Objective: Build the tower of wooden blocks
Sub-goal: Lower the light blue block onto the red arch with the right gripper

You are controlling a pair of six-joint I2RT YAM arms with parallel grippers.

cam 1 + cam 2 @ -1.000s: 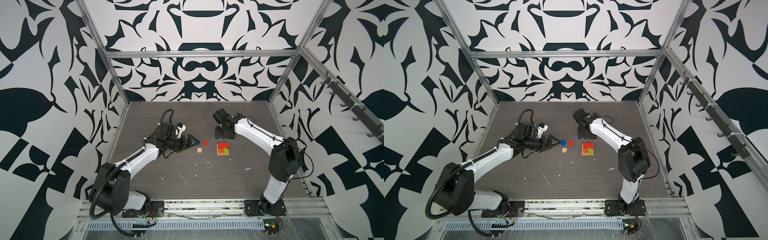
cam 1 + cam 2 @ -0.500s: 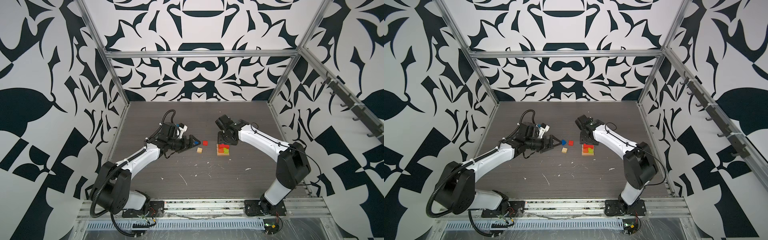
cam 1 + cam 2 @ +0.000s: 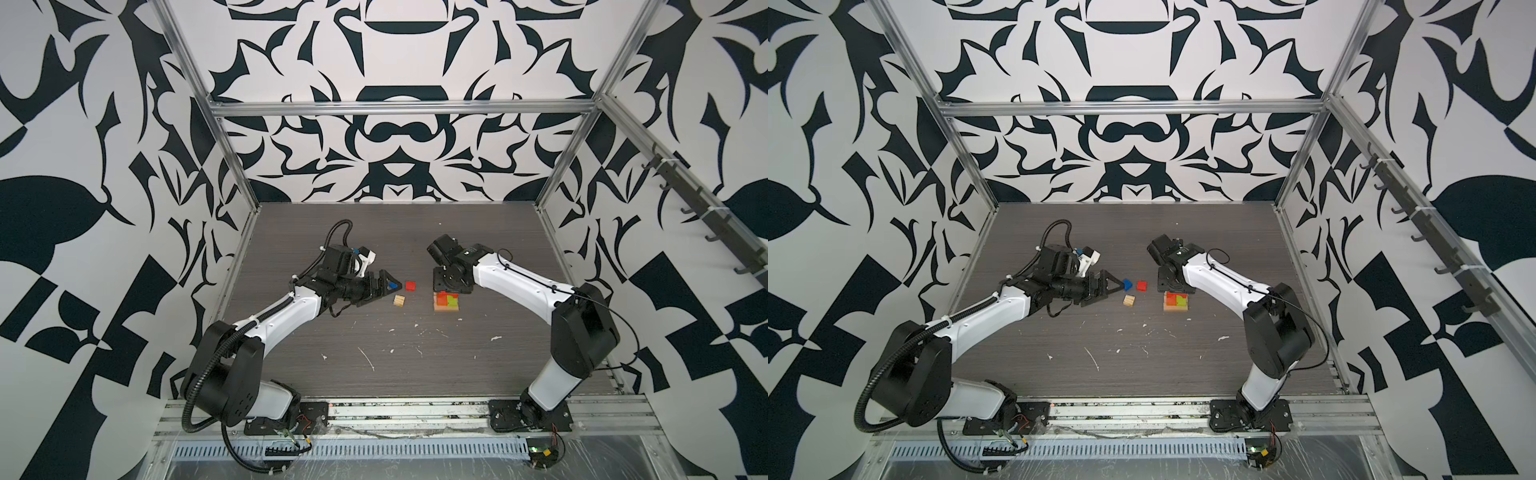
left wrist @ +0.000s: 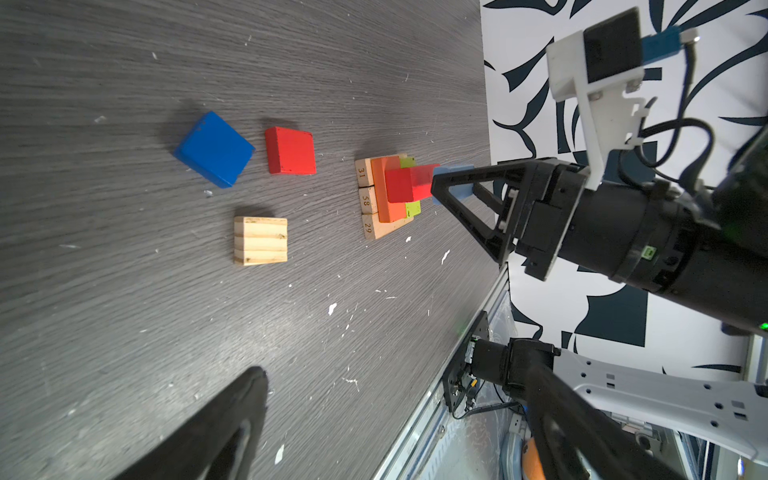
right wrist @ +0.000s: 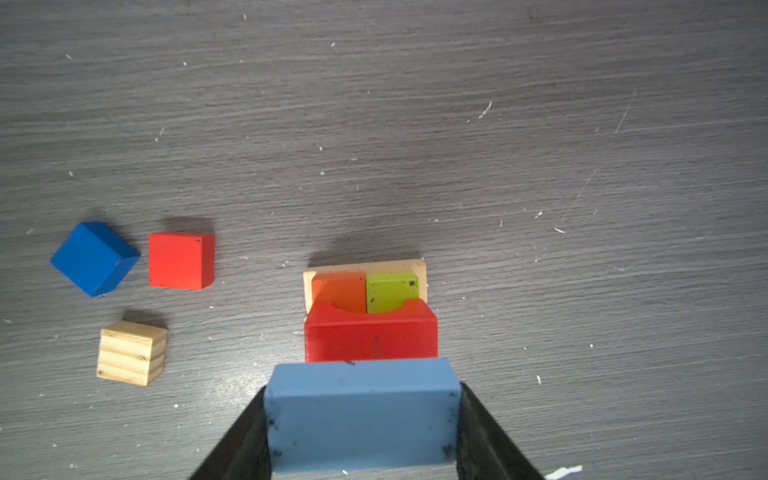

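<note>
In both top views the wood block tower (image 3: pixel 446 302) (image 3: pixel 1176 302) stands on the dark table (image 3: pixel 415 353) just right of the frame's centre, directly under the right gripper (image 5: pixel 363 432), which points straight down over it. That gripper pinches a light blue block (image 5: pixel 361 399) by its two short ends, one black finger pressed against each end. The right wrist view shows the block lying level over the near edge of the stack. Below it the tower has three layers: tan base bars (image 4: pixel 365 199) side by side, an orange block (image 5: pixel 338 291) and a lime green block (image 5: pixel 392 291) next to each other on them, and a red arch block (image 5: pixel 370 336) across the top. The light blue block is right at the top of the red arch block, but I cannot tell whether the two touch. The left gripper (image 3: pixel 1111 293) lies low over the table, left of centre in the top views, its fingers spread wide and holding nothing. It points toward the tower but is well apart from it. Between this gripper and the tower lie three loose pieces: a dark blue cube (image 3: pixel 1127 284) just beyond the fingertips, a red cube (image 3: pixel 1141 286) right beside it on the tower's side, and a tan cube (image 3: pixel 1129 301) slightly lower in the frame.
</note>
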